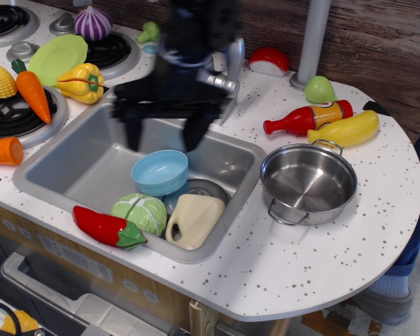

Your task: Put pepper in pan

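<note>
The red chili pepper [105, 227] with a green stem cap lies on the sink's front rim, next to a green cabbage. The shiny steel pan [308, 183] with two loop handles stands empty on the counter right of the sink. My gripper [163, 136] is blurred by motion above the back of the sink, over the light-blue bowl. Its two dark fingers [134, 133] hang down wide apart, open and empty. It is well above and behind the pepper, and left of the pan.
The sink [77, 150] holds a light-blue bowl [159, 171], a cabbage [141, 213] and a cream jug [194, 220]. A ketchup bottle [306, 117] and yellow banana [344, 129] lie behind the pan. The faucet [224, 77] is behind my arm. Vegetables sit on the stove at left.
</note>
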Motion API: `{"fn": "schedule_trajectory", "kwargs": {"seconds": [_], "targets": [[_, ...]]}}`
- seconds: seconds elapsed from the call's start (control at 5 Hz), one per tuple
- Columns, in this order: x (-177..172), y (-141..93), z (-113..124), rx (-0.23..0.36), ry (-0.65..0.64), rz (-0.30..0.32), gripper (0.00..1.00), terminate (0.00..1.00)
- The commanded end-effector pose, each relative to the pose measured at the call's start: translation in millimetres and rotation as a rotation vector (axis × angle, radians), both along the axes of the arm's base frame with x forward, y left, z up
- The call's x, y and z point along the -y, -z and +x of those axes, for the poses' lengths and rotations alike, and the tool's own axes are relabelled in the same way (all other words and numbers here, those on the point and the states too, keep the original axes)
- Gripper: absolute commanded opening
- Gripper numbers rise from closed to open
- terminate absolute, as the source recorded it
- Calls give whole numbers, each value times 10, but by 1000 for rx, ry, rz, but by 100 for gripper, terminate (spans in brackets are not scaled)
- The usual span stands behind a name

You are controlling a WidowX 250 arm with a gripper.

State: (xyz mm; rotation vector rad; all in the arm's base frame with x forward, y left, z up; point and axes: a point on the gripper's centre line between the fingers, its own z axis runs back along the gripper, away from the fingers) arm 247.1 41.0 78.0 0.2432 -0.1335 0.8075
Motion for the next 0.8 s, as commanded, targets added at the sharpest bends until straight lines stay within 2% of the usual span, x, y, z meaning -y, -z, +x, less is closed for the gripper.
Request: {"fn": "schedule_trajectory", "kwargs": {"seconds": [0.0,0.4,0.6], "targets": [[-203,-24,-274,68,-175,-32,100,0],[-257,406,-531,129,-273,-129,100,0],[-254,590,-546,144,-288,-166,100,0]]}}
